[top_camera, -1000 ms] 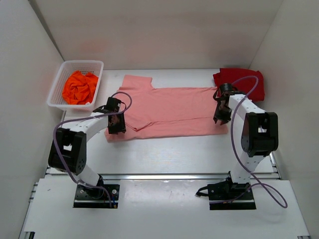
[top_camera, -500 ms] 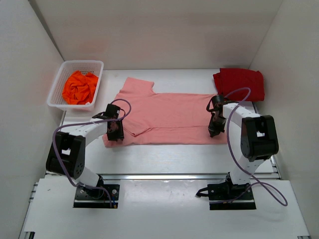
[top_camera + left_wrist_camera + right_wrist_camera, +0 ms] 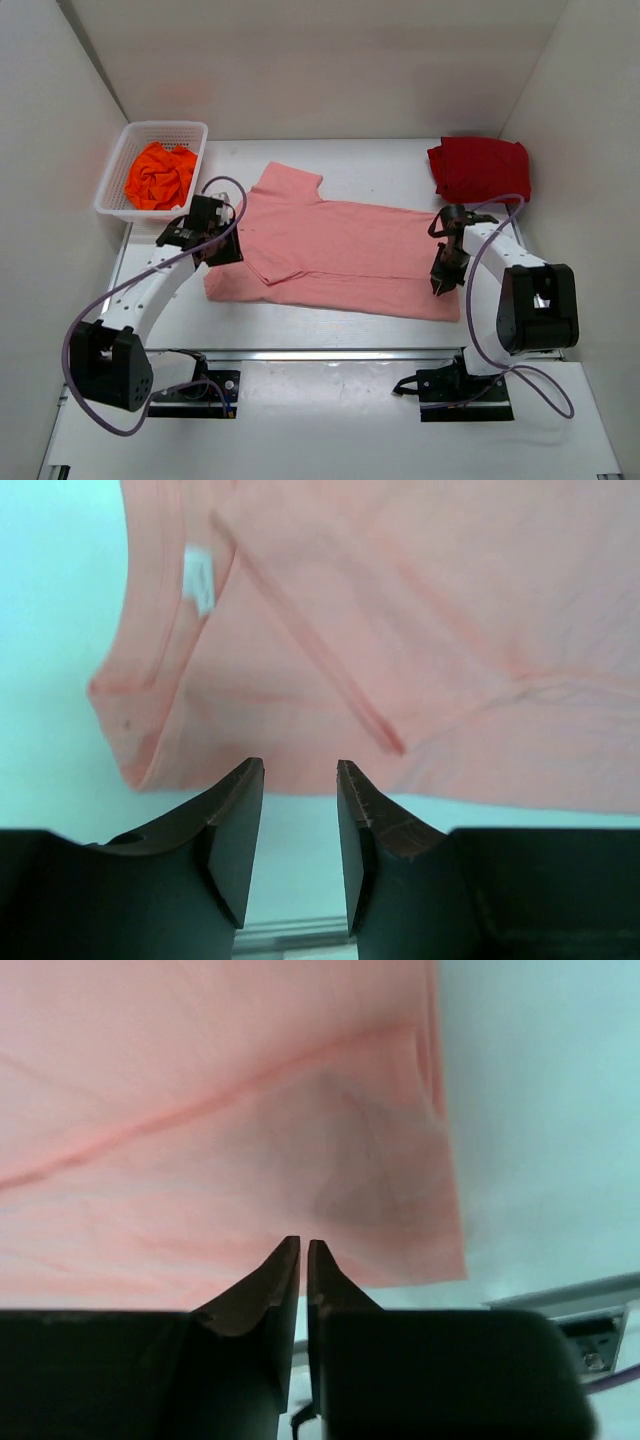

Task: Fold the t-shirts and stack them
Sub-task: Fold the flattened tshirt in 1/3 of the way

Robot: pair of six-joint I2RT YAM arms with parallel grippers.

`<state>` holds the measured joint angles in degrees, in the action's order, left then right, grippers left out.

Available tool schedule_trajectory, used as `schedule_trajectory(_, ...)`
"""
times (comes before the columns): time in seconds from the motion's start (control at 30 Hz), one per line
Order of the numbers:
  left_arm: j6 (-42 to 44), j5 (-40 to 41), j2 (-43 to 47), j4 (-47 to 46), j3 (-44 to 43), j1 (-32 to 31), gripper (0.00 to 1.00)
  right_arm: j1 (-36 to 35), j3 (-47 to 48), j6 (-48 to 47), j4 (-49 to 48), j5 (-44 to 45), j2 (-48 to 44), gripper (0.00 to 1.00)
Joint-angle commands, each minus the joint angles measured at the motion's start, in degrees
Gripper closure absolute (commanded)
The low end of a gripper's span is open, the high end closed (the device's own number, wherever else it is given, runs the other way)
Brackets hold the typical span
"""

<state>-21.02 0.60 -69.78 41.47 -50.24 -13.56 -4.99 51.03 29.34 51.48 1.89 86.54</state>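
the salmon-pink t-shirt (image 3: 340,250) lies spread across the middle of the counter (image 3: 330,325), collar to the left and hem to the right. since a second ago it has been dragged nearer and skewed: its near right corner now sits close to the near edge, and the far sleeve has shifted to the right.

the left tool (image 3: 300,770) has risen. its jaws stand apart with nothing between them, above bare counter just off the shirt's near left corner. the right tool (image 3: 303,1245) has come nearer with the cloth and hangs over the near right hem. its jaws are pressed almost together; whether a layer is nipped between them i cannot tell.

the dark red t-shirt (image 3: 480,170) sits folded at the far right. the bright orange t-shirt (image 3: 160,175) is bunched in the white basket (image 3: 165,125) at the far left.

i judge this a straightening pull before the first fold. the shirt lies crooked with a crease across the chest, so it likely needs squaring first.
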Motion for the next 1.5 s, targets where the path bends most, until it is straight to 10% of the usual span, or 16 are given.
schedule_trajectory(0.0, 0.44, 0.62, -4.11, -2.61, -4.34, 0.20, 0.53, 1.13, 6.09, -2.80, -1.39, -0.39, -0.94, 0.93)
schedule_trajectory(0.33, 0.27, 4.59, -23.73, -12.56, -3.38, -1.20, 0.59, -3.53, 8.31, 0.36, -7.26, -1.28, 4.77, 1.00)
schedule_trajectory(0.8, -1.13, 3.62, -8.89, -6.06, 13.49, -3.21, 0.58, -3.27, 5.67, -0.78, -10.17, -0.57, 14.09, 1.00)
schedule_trajectory(1.23, 3.34, 1.07, -5.54, 5.53, 0.44, -0.51, 0.62, -2.13, 10.49, -6.13, -7.81, -1.10, 15.15, 1.00)
schedule_trajectory(1.37, 4.58, 0.63, -10.28, 3.99, -16.17, 0.11, 0.45, -2.48, 18.75, -9.03, -4.20, 0.04, 13.04, 0.98)
schedule_trajectory(1.47, 4.58, 0.98, -16.16, -2.78, -23.74, 0.81, 0.11, -2.04, 22.27, -9.13, -5.16, -1.10, 9.79, 0.91)
